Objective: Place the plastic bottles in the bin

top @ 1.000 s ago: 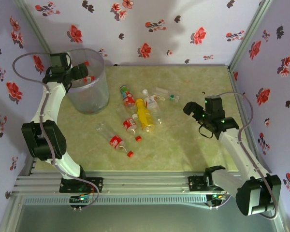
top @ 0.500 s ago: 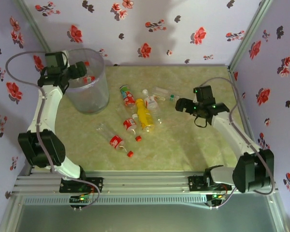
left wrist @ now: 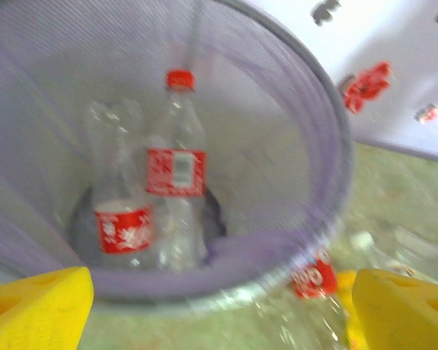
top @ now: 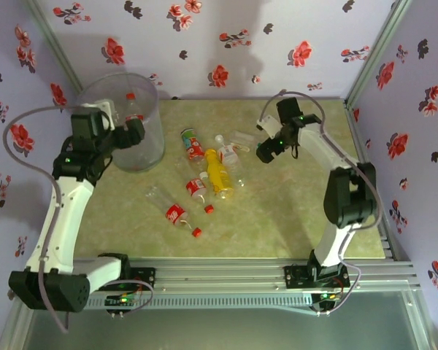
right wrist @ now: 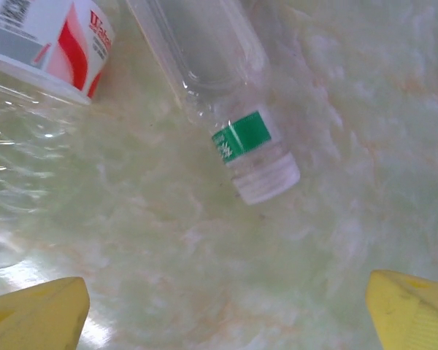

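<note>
so the left gripper (left wrist: 219,306) hangs spread and empty at the rim of the bin (left wrist: 337,138), two red-label bottles (left wrist: 175,173) inside, while the right gripper (right wrist: 226,306) is wide open over a green-label bottle (right wrist: 220,91) toward the far edge of the table (top: 292,211)

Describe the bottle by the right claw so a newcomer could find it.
On the pale green table, right of the bin, bottles lie in a loose cluster. At the cluster's far right edge, by the open right claw, lies a clear bottle. Unlike its red-labelled neighbours and the yellow bottle, it has a green band and white cap.
</note>
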